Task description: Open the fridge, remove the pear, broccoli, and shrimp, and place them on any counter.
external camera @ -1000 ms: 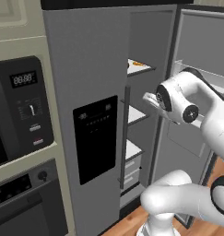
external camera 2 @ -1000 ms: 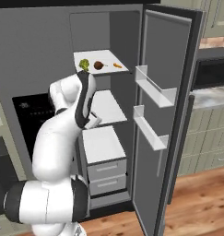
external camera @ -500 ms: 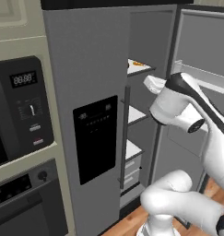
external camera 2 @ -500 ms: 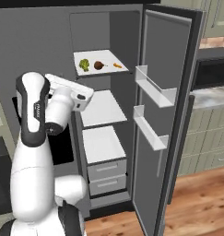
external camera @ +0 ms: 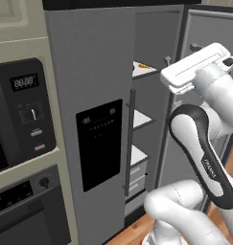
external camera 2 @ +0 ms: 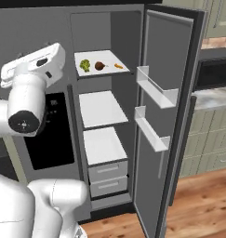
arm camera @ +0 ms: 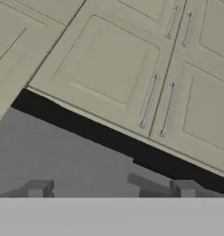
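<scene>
The fridge [external camera: 91, 72] stands with its left door shut and its right door [external camera 2: 166, 60] swung wide. On the top shelf [external camera 2: 109, 73] lie the yellow-green broccoli [external camera 2: 85, 65], the reddish-brown pear [external camera 2: 99, 66] and the small orange shrimp [external camera 2: 118, 66], side by side. My gripper [arm camera: 109, 190] is open with nothing between its fingertips, and it points up at the pale upper cabinets above the fridge top. Its white hand [external camera 2: 34, 62] hangs high, left of the open compartment and apart from the food. A marbled counter [external camera 2: 212, 96] lies right of the open door.
Two white door bins [external camera 2: 156, 93] jut from the open door's inside. Two lower shelves and drawers [external camera 2: 107, 174] sit below the food. A black wall oven [external camera: 22, 110] stands left of the fridge. Sage-green drawer cabinets [external camera 2: 209, 144] stand under the counter, above a wooden floor.
The arm has swung up and back from the shelves. The hand has risen and turned to face upward. The jaws have stayed open; the food has not moved.
</scene>
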